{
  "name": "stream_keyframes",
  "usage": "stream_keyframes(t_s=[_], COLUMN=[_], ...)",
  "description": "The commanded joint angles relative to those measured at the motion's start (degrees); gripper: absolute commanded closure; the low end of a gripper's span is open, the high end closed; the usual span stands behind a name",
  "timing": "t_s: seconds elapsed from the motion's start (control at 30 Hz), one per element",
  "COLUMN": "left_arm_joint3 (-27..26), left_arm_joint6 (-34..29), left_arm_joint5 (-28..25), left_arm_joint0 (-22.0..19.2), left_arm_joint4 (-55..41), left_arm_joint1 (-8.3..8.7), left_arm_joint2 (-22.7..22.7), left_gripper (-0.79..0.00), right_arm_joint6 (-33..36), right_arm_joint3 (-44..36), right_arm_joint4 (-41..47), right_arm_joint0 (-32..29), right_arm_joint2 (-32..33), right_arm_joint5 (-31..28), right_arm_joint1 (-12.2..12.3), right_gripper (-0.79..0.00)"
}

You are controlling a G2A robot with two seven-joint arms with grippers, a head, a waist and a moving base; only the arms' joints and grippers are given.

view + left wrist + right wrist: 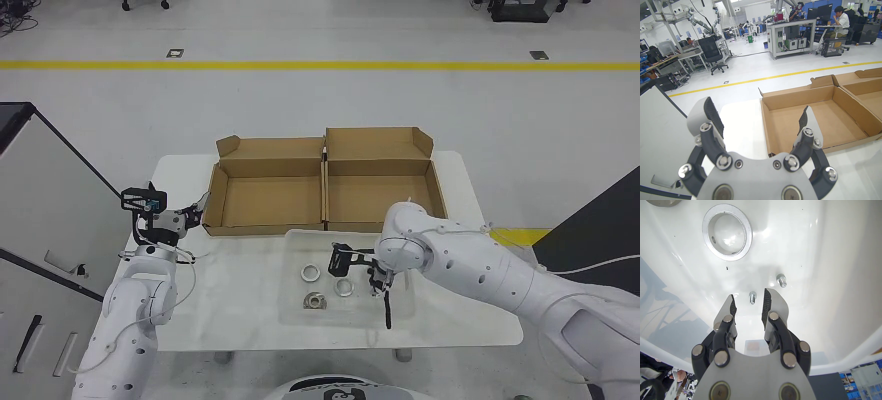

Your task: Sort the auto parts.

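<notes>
Tabletop (455,300): white; carries the boxes and the tray.
Boxes (270,200): two open cardboard boxes, side by side and touching, at the far edge of the tabletop.
Tray (300,242): white, in front of the boxes, holding the parts.
Right gripper (749,293): low over the tray floor, jaws apart, clamped on nothing.
Left gripper (757,105): jaws wide apart, holding nothing, above the tabletop's left edge, just beside the left box's corner.
Rings (312,271): three metal ring-shaped parts lying near each other in the tray; one lies ahead of the right gripper.
Bolts (752,297): two short bolts on the tray floor. One is in line between the right gripper's fingers (766,302), with a gap on each side. The other is just beyond one fingertip.
</notes>
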Motion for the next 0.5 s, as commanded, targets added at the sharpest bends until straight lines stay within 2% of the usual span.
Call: stream_keyframes(t_s=[0.0,0.47], left_arm_joint3=[0.00,0.00], left_arm_joint6=[0.00,0.00], left_arm_joint5=[0.00,0.00], left_arm_joint0=[0.00,0.00], left_arm_joint4=[0.00,0.00], left_arm_joint1=[0.00,0.00], left_arm_joint2=[0.00,0.00], left_gripper=[-0.785,-0.785], right_arm_joint6=[0.32,1.58], right_arm_joint3=[0.27,2.43], right_arm_joint4=[-0.04,-0.48], right_arm_joint0=[-0.10,-0.48], right_arm_joint2=[0.03,-0.02], right_arm_joint5=[-0.04,0.02], right_arm_joint1=[-0.08,-1.12], right_gripper=[-0.342,-0.323])
